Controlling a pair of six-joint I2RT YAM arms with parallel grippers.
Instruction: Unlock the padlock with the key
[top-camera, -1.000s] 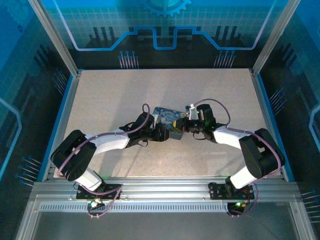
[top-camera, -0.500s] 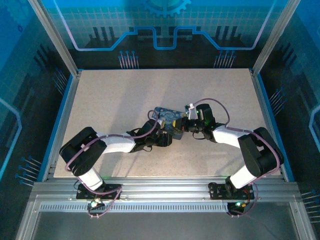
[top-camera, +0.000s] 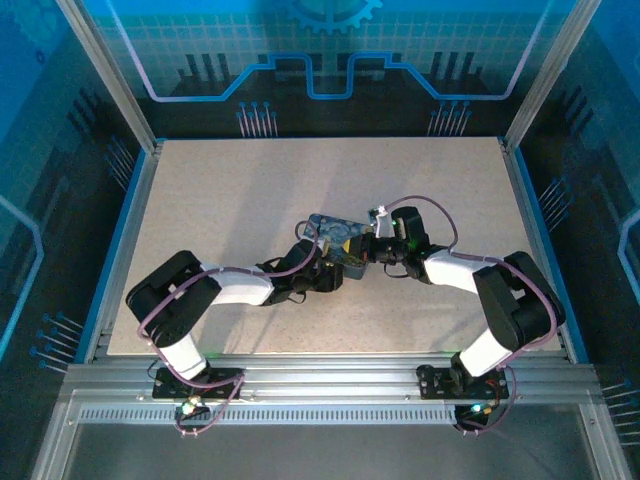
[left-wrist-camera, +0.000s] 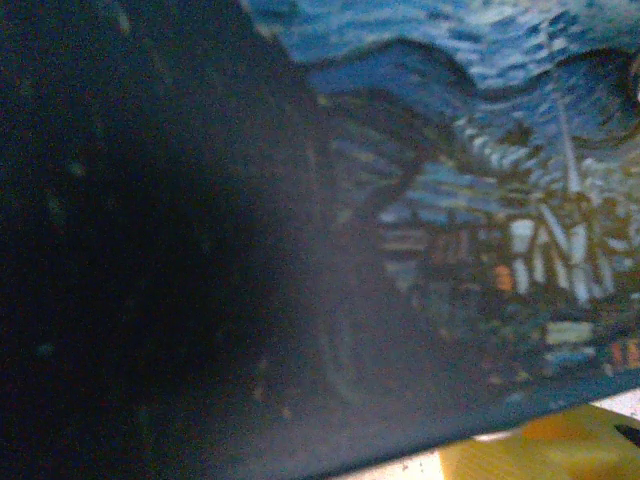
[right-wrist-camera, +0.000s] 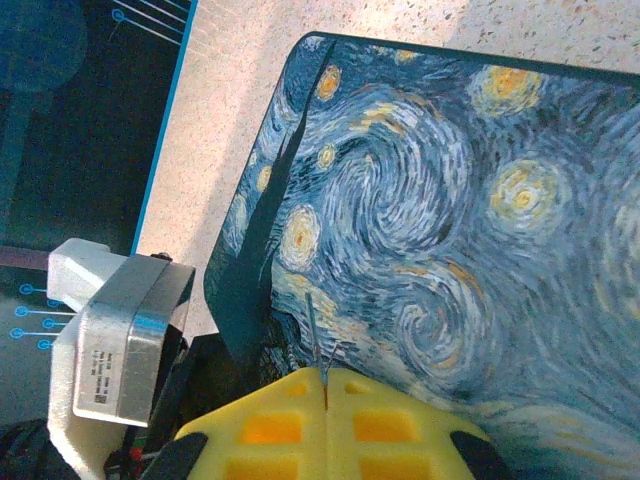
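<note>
Speckled tabletop (top-camera: 200, 200) bearing painted tin (top-camera: 330, 228): right gripper (right-wrist-camera: 325, 380) pinched closed on key (right-wrist-camera: 316, 330) at tin; left gripper (top-camera: 336, 270) beside tin, grip indiscernible.

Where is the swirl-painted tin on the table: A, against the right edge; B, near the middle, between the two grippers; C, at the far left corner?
B: the top view shows the painted tin near the middle of the table, with the left gripper at its near edge and the right gripper at its right end.

The thin dark key (right-wrist-camera: 315, 335) sticks out, pinched in the right hand (right-wrist-camera: 327, 380).
</note>
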